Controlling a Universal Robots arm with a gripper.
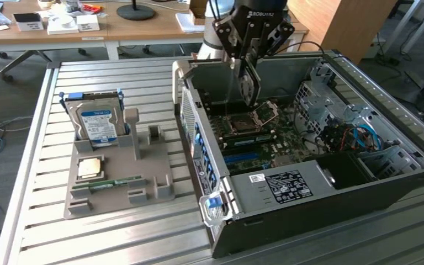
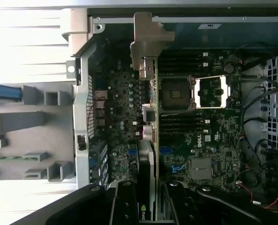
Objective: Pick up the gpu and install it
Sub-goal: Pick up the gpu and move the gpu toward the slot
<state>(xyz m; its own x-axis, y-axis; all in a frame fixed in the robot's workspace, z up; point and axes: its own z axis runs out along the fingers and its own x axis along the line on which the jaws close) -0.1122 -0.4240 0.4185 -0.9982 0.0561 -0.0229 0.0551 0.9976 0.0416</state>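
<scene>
Green-edged gpu (image 2: 148, 159) is held clamped in the pincer (image 2: 150, 199) over the motherboard (image 2: 214, 131), to which it is best kept upright and square.

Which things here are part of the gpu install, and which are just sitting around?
In the job: gpu, gripped by the gripper above the motherboard; open computer case.
Lying about: hard drive, square chip, memory stick, all on the grey holder beside the case.
</scene>
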